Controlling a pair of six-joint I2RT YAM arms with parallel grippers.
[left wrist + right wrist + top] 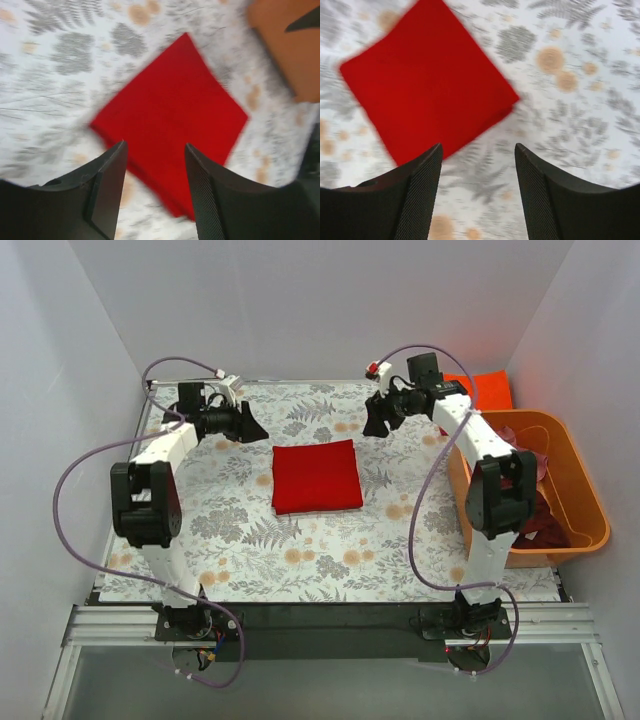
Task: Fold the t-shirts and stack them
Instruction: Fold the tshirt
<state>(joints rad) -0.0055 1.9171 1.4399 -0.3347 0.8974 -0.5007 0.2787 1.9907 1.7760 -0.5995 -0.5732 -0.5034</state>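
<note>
A bright red t-shirt (316, 476), folded into a neat square, lies flat in the middle of the fern-print table cover. My left gripper (258, 427) hovers behind its far left corner, open and empty. In the left wrist view the red t-shirt (170, 115) lies beyond the spread left gripper (155, 145). My right gripper (372, 423) hovers behind the far right corner, also open and empty. In the right wrist view the red t-shirt (425, 85) sits off to the left of the right gripper (478, 146). Neither gripper touches the cloth.
An orange plastic tub (588, 490) stands at the table's right edge with maroon t-shirts (548, 523) heaped inside. An orange-red t-shirt (490, 390) lies flat behind the tub at the back right. White walls close in the table on three sides.
</note>
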